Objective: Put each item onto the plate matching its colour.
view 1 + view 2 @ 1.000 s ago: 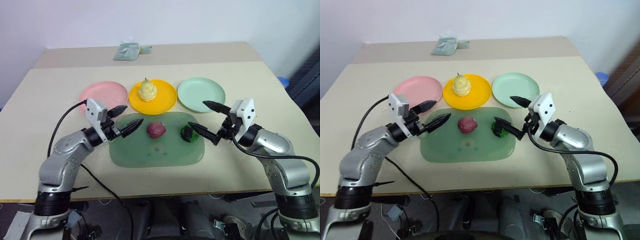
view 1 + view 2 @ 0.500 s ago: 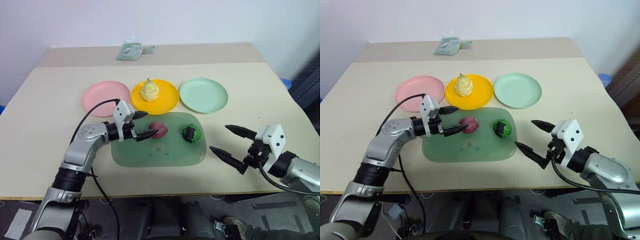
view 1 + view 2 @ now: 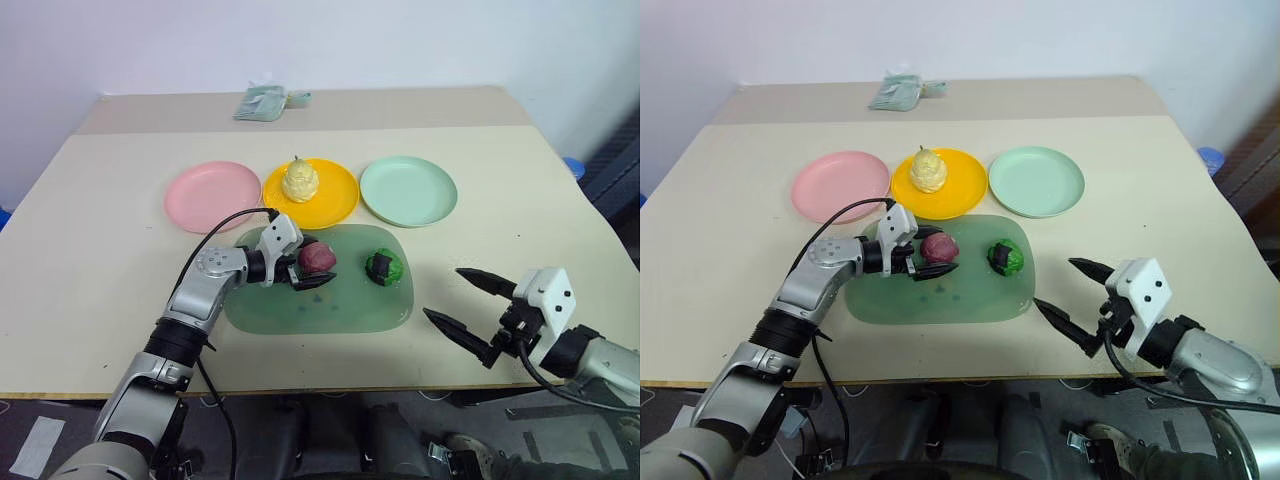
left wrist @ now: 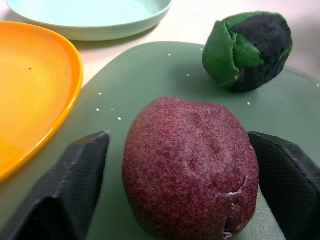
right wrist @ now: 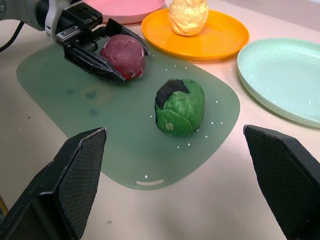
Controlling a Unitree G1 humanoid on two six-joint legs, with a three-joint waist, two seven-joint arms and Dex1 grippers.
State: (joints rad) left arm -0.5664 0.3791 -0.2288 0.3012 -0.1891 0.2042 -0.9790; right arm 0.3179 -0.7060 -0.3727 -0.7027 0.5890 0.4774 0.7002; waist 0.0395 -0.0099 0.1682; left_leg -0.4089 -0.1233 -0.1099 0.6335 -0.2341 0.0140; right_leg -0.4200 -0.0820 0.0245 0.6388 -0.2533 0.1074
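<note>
left claw (image 3: 308, 268) open around the dark red-purple ball (image 4: 190, 165) on the green mat (image 3: 350, 310); right claw (image 3: 470, 308) spread wide, holding nothing; the right wrist view shows the pear (image 5: 188, 16).

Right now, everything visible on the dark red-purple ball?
The dark red-purple ball is a rounded, slightly lumpy toy with a speckled matte skin and a small crease low on one side. It sits on the translucent green mat, between the left gripper's black jaws, which flank it closely on both sides.
</note>
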